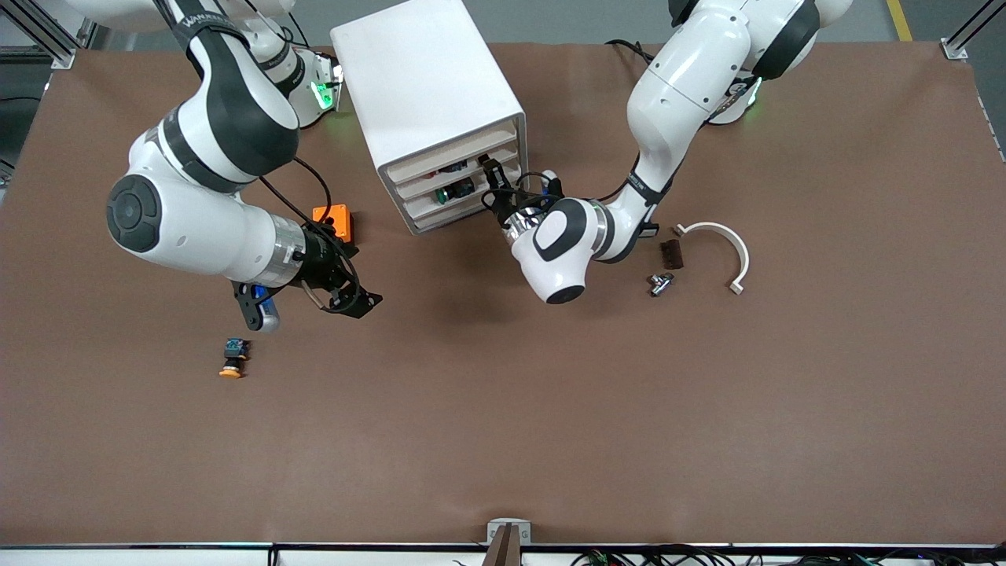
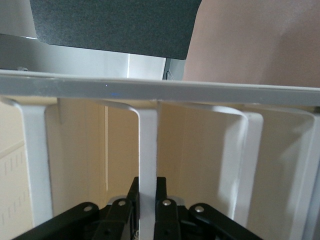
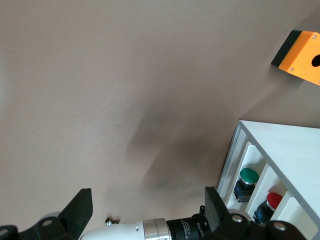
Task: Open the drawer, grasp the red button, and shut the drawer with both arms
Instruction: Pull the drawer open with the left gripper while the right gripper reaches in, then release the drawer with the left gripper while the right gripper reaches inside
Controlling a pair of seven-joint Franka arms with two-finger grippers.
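Note:
The white cabinet [image 1: 428,86] stands near the robots' bases with four alike drawers in its front. My left gripper [image 1: 493,174] is at that front, shut on the thin white front lip of a drawer [image 2: 148,145], the second from the left of four strips in the left wrist view, where the black fingers [image 2: 131,197] clamp it from both sides. The red-capped button [image 3: 271,201] lies in a drawer, beside the green-capped one [image 3: 247,178] in the neighbouring drawer. My right gripper [image 1: 355,300] is open and empty over bare table, toward the right arm's end; its fingers [image 3: 80,210] stand wide apart.
A small orange box [image 1: 334,221] with a round hole sits beside the cabinet, by the right arm. An orange-yellow capped button [image 1: 233,358] lies nearer the front camera. A white curved piece [image 1: 729,245], a brown block [image 1: 670,253] and a small metal part [image 1: 660,283] lie toward the left arm's end.

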